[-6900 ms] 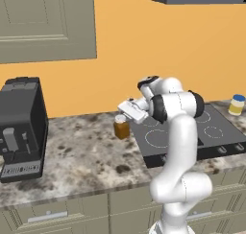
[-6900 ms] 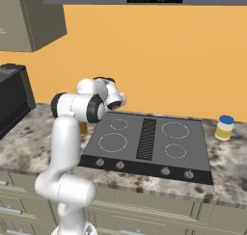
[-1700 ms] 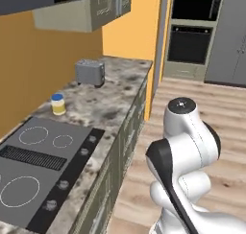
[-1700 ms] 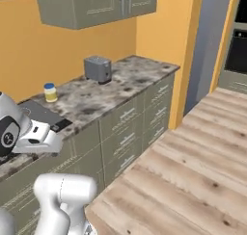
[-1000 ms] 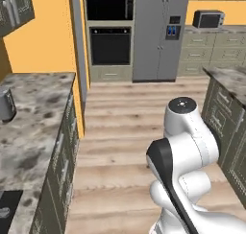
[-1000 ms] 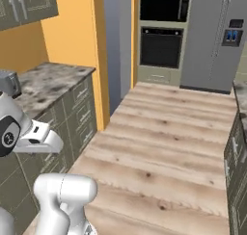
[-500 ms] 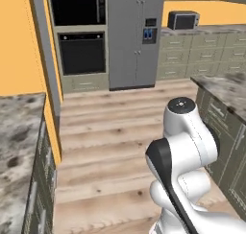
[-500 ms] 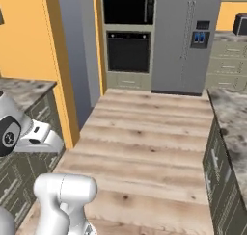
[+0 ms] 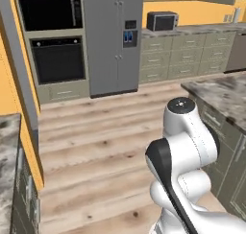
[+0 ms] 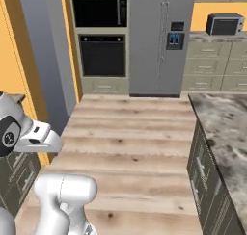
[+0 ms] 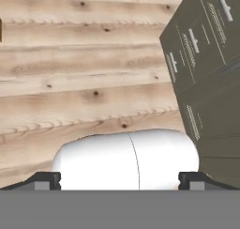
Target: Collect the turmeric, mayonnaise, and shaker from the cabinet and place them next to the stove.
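Note:
The turmeric, mayonnaise, shaker and stove are all out of view. My gripper [image 11: 118, 181] is open: in the hand view its two dark fingertips [image 11: 47, 180] stand far apart at the bottom corners with nothing held between them. That view looks down on a wooden floor [image 11: 70, 73] and grey-green drawer fronts [image 11: 206, 59]. The arm is folded close over the base, its white hand [image 10: 38, 135] at the left edge of the right base view.
A black wall oven [image 9: 53, 60] and a grey fridge [image 9: 115, 36] stand across the wooden floor [image 9: 96, 146]. A microwave [image 9: 162, 21] sits on the far counter. A granite-topped counter [image 10: 226, 128] runs along the right, and another counter end [image 9: 7, 146] is at the left.
The whole scene has slid left in both base views, so the base is turning away from the stove wall. More of the right-hand counter has come into sight. The gripper stays open.

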Motion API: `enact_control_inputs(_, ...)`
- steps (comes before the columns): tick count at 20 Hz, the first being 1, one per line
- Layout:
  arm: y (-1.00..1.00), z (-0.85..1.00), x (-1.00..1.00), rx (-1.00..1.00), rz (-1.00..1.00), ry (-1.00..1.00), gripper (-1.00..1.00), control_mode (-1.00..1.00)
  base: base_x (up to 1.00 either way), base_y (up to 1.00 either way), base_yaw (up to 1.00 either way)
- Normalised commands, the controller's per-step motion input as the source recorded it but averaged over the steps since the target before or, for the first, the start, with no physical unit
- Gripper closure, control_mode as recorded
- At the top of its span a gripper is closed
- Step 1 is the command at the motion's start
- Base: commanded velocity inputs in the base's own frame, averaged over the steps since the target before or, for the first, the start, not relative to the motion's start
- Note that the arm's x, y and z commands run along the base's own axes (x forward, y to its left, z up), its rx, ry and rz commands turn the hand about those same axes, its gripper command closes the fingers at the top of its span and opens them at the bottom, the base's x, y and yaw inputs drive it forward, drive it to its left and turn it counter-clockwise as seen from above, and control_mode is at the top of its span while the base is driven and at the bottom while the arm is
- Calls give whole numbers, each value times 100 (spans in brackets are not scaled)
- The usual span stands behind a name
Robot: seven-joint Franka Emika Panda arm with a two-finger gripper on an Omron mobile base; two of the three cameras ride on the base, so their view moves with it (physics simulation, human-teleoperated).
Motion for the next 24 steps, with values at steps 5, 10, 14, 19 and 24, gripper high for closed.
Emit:
enact_control_inputs(5, 0, 0, 0, 0, 0, 0, -100, 100, 87, -19, -25)
enact_control_inputs(10, 0, 0, 0, 0, 0, 0, -100, 100, 100, -7, -24)
enact_control_inputs(14, 0, 0, 0, 0, 0, 0, -100, 100, 100, 0, -22)
enact_control_inputs(19, 0, 0, 0, 0, 0, 0, -100, 100, 100, 0, -21)
enact_control_inputs(24, 0, 0, 0, 0, 0, 0, -100, 100, 100, 0, -20)
